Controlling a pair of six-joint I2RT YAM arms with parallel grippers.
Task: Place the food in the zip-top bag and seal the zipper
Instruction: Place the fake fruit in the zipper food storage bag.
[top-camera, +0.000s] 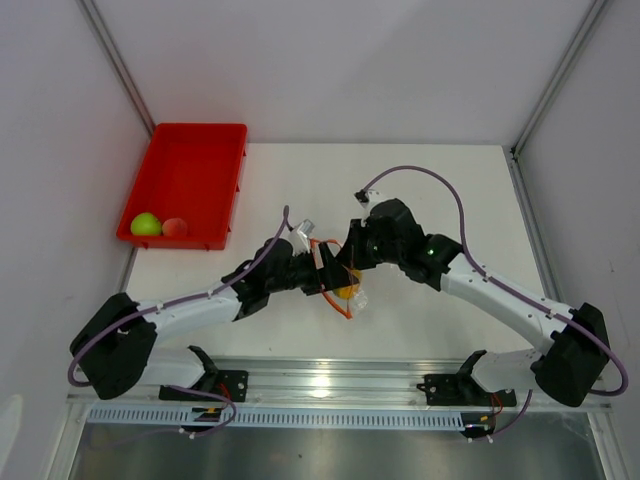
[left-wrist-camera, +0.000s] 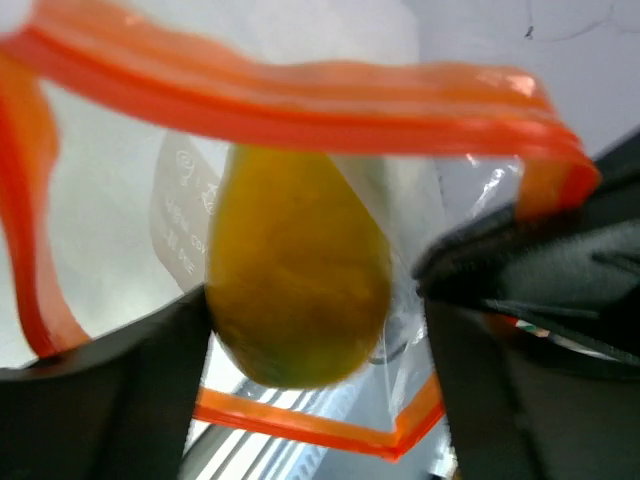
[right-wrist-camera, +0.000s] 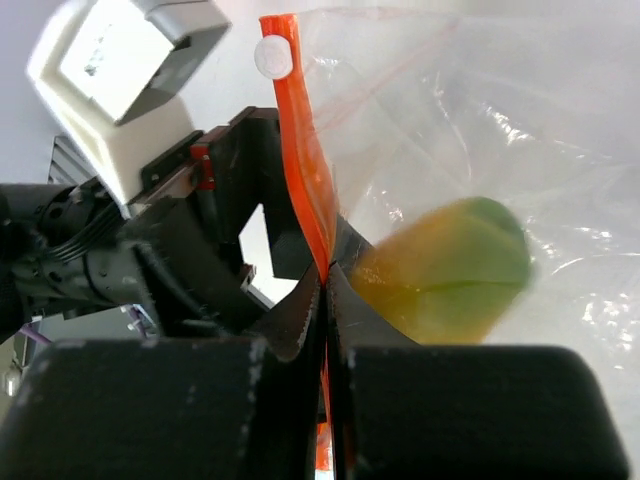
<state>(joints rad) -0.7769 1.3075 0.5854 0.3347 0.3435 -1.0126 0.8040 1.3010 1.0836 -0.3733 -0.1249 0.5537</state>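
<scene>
The clear zip-top bag (right-wrist-camera: 500, 120) hangs between my two grippers at the table's centre. My right gripper (right-wrist-camera: 326, 275) is shut on its orange-red zipper (right-wrist-camera: 300, 150), holding the mouth up. My left gripper (left-wrist-camera: 312, 290) stands open just inside the wide mouth, whose zipper (left-wrist-camera: 300, 100) loops above it. A blurred yellow-orange fruit (left-wrist-camera: 295, 270) sits between the fingers, with a gap to the right one. Through the plastic the same fruit (right-wrist-camera: 450, 270) shows inside the bag. A green fruit (top-camera: 146, 224) and a pinkish-orange fruit (top-camera: 175, 227) lie in the red tray (top-camera: 195, 165).
The red tray sits at the table's far left corner, against the left wall. White enclosure walls stand on the left, right and back. A metal rail (top-camera: 330, 385) with both arm bases runs along the near edge.
</scene>
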